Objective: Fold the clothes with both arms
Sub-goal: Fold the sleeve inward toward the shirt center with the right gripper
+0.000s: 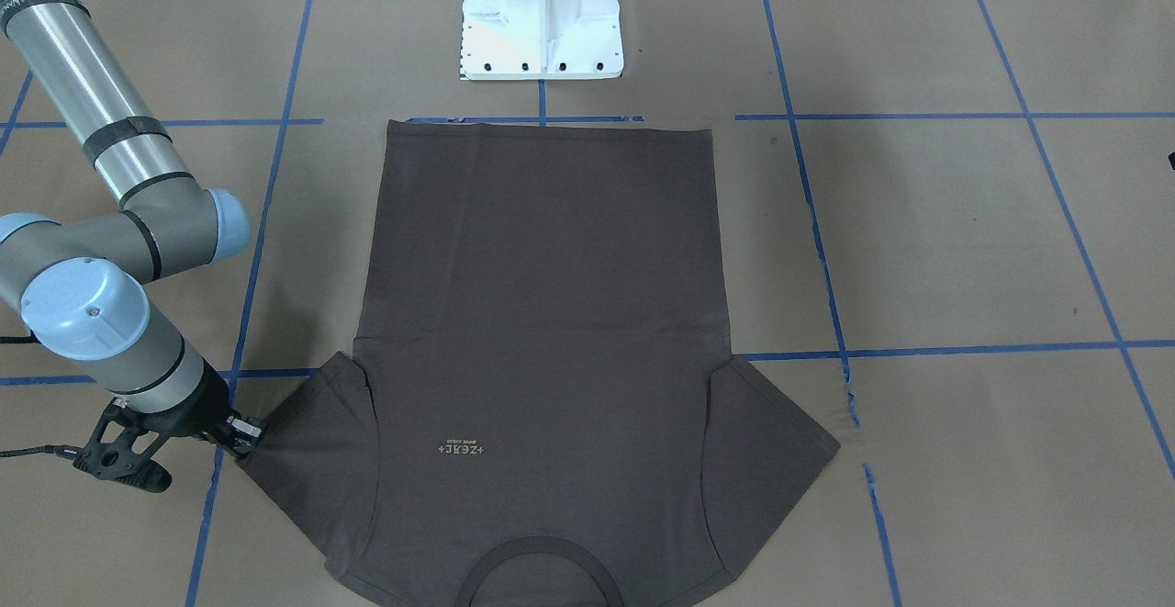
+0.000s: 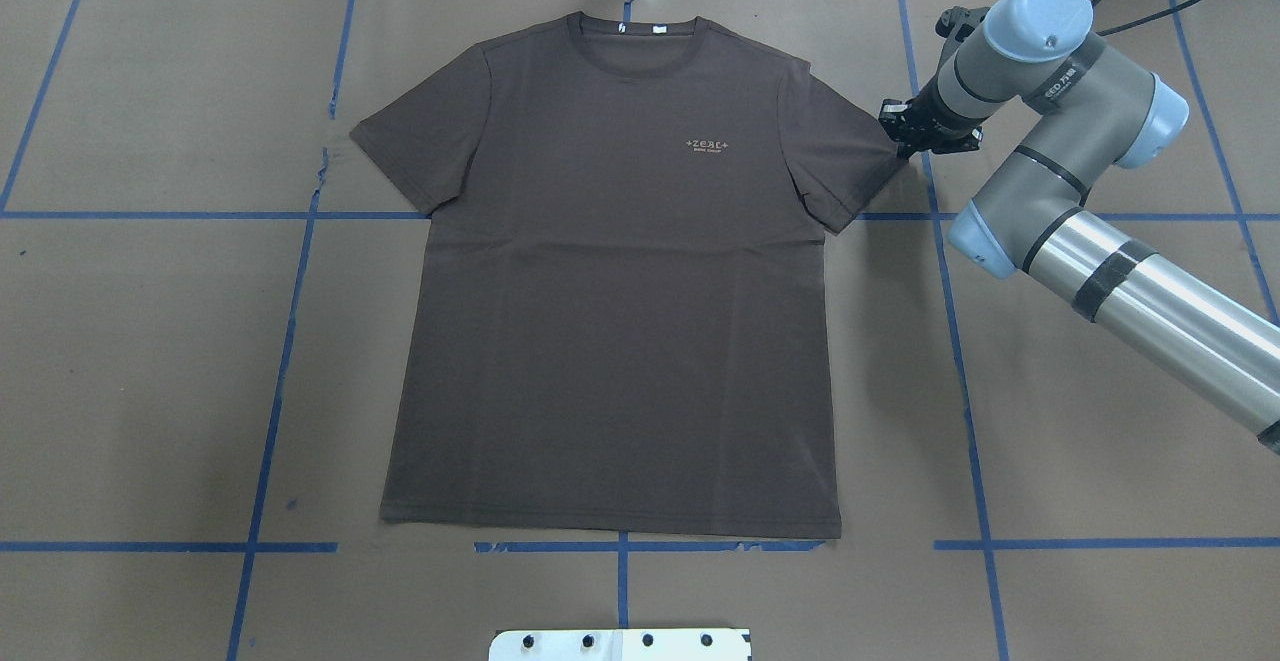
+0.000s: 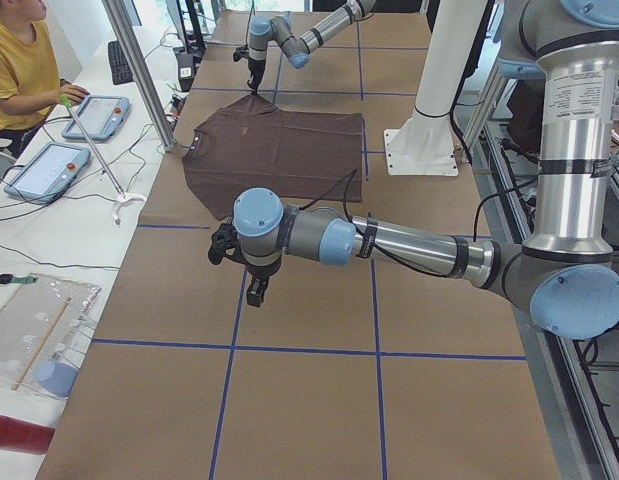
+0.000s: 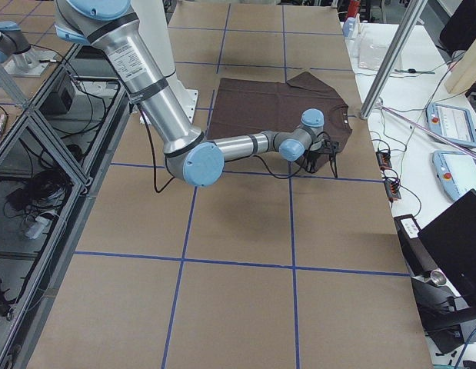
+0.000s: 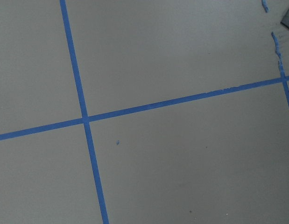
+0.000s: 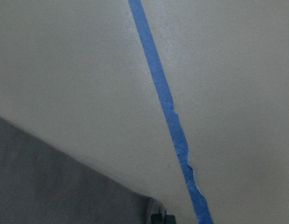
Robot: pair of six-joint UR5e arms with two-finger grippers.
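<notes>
The clothes are one dark brown-grey T-shirt [image 2: 610, 291] lying flat and face up on the brown paper table, collar [image 2: 632, 39] at the far edge. My right gripper [image 2: 903, 136] sits low at the outer corner of the shirt's right-hand sleeve [image 1: 303, 442], and its fingertips look shut on that sleeve edge [image 6: 51, 177]. The right gripper [image 1: 250, 434] touches the cloth there. My left gripper [image 3: 254, 292] hangs above bare paper, well off the shirt's other sleeve. It shows only in the exterior left view, so I cannot tell its state.
The white bolted pedestal [image 1: 542, 19] stands just past the shirt's hem. Blue tape lines [image 5: 83, 116] grid the paper. A person in yellow [image 3: 19, 70] sits at a side table with tablets, beyond a slanted metal pole [image 3: 139, 70].
</notes>
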